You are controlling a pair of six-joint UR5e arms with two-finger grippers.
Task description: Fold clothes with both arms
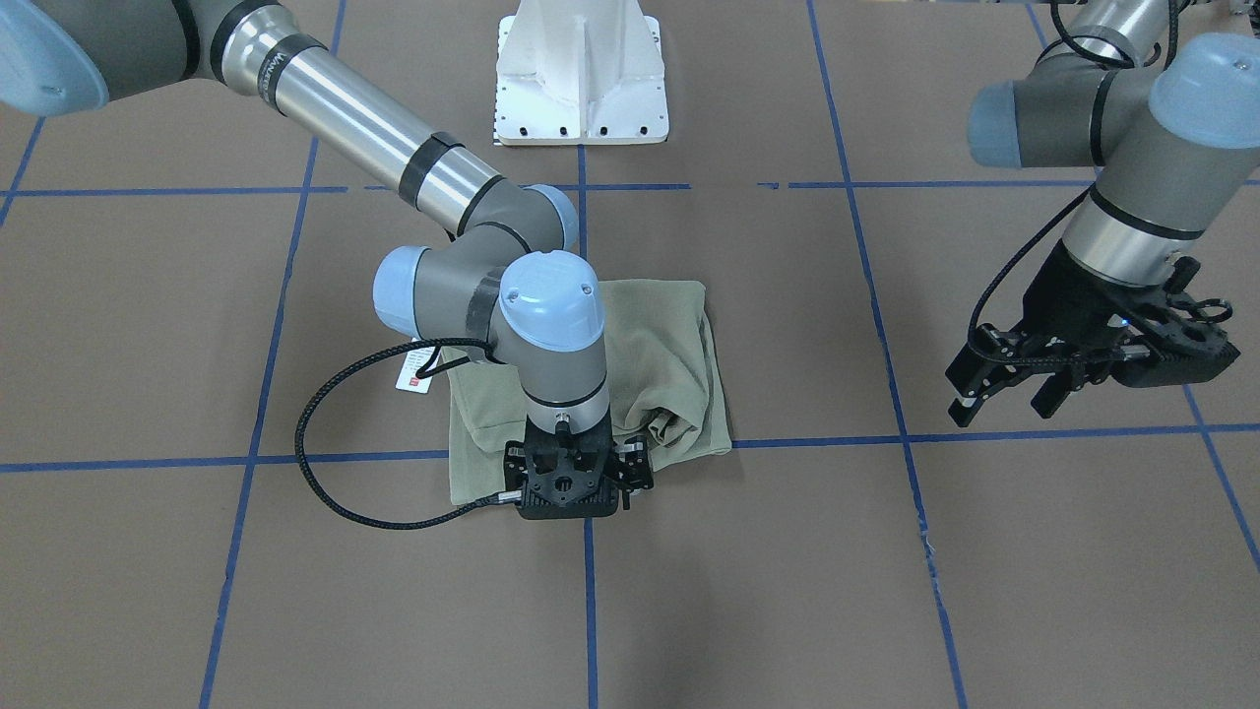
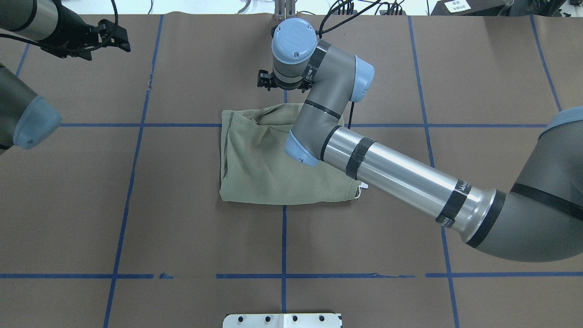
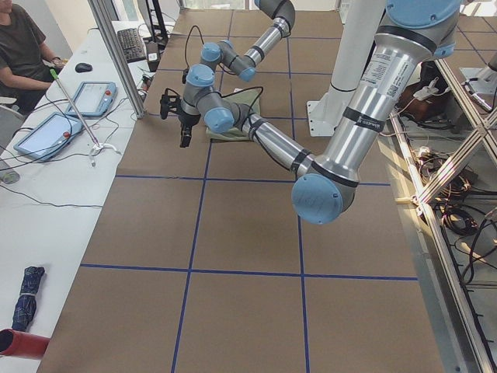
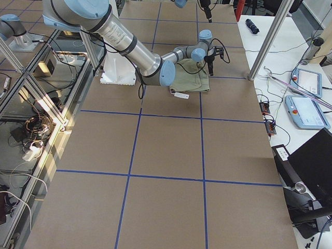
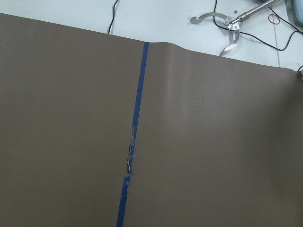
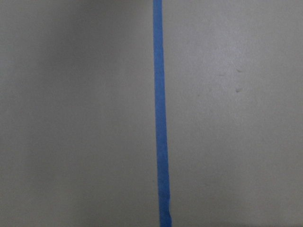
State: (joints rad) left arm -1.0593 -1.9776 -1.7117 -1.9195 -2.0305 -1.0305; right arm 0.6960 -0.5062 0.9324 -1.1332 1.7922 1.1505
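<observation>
With the folded shirt (image 1: pixel 669 345) at the table centre, I would lower my right gripper (image 1: pixel 571 492), whose jaws are open, squarely onto its far edge to catch all layers, while the left gripper (image 1: pixel 1002 406) hangs released, well aside

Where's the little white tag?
In the front-facing view the tag lies on the table at the shirt's left edge, close to the right arm.
</observation>
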